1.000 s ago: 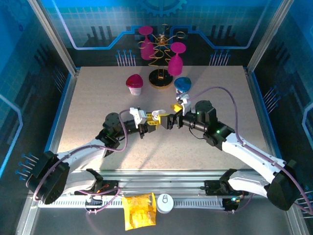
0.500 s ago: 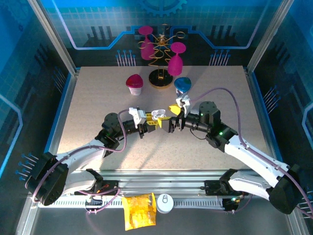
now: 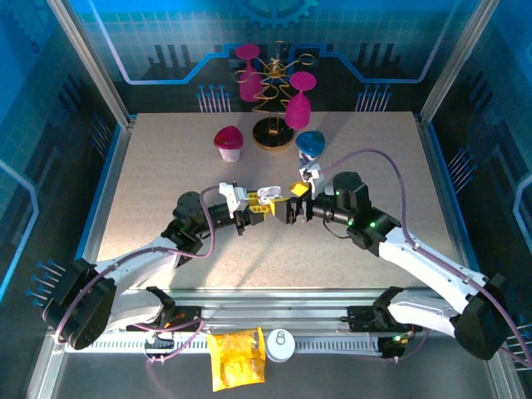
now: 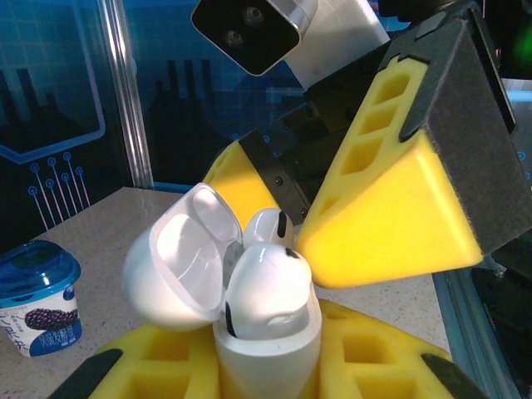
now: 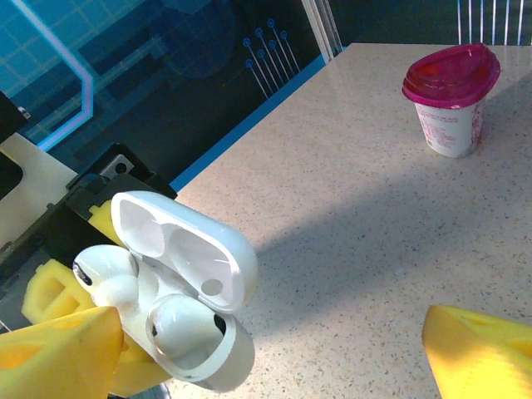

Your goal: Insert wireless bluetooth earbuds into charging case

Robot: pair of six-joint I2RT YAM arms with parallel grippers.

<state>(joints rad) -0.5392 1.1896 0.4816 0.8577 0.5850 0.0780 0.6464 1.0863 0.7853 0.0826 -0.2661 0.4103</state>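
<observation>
Spanning the middle of the top view, the speckled beige table (image 3: 166,183) carries a rack and two cups. The left arm (image 3: 158,249) reaches in from the lower left and the right arm (image 3: 399,245) from the lower right; their tips meet near the frame's centre. At the upper middle stands a gold wire rack (image 3: 271,125) hung with pink glasses (image 3: 298,100). Just below it, a pink-lidded cup (image 3: 229,143) sits to its left and a blue-lidded cup (image 3: 311,143) to its right.

The right gripper (image 3: 291,204) has its yellow foam fingers (image 5: 58,349) spread wide, one at the lower left and one at the lower right of the right wrist view, and pinches nothing. The left gripper (image 3: 256,209) is pressed together on the white charging case (image 4: 266,349), which stands upright between its yellow pads at the bottom centre of the left wrist view, lifted off the table.

The case's lid (image 5: 187,249) is swung open, its two hollow cups bare. Two white earbuds (image 4: 274,291) sit in the case body, heads showing above its rim. In the right wrist view the raised earbud (image 5: 112,278) stands at the left, just beside the right gripper's near finger; whether they touch cannot be told. The lower earbud (image 5: 179,320) lies deeper in its well, right of the first.
</observation>
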